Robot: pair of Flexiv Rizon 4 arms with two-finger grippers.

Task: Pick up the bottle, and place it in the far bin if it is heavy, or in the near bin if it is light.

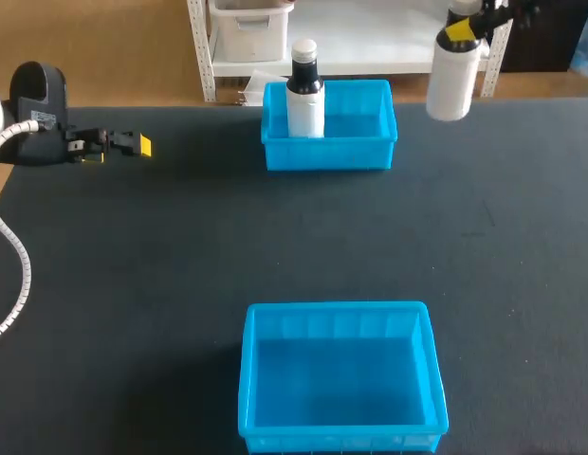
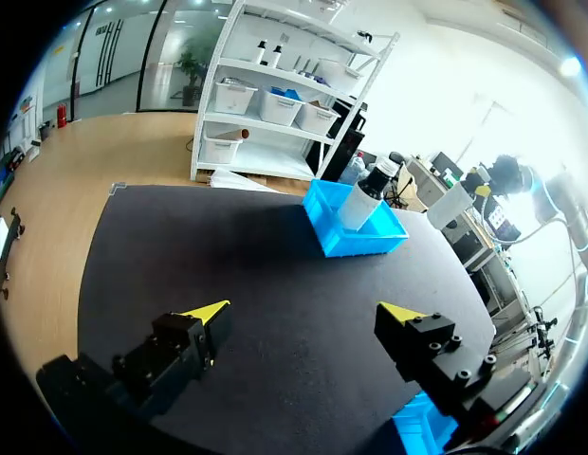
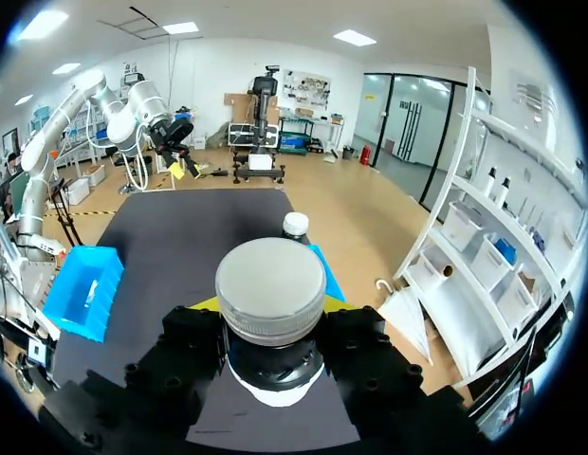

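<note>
Now my right claw [image 1: 462,32] pinches the bottle [image 1: 452,83] by its neck; my left claw [image 2: 308,311] gapes, empty. Rigid, smooth plastic, so I judge the neck the safest hold.

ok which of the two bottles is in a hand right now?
The plain white bottle, clamped near its cap by the right hand and held in the air. The black-shouldered bottle stands in the far bin.

A dark charcoal table [image 1: 161,256] with a plain matte surface spans the view from near edge to far.
</note>
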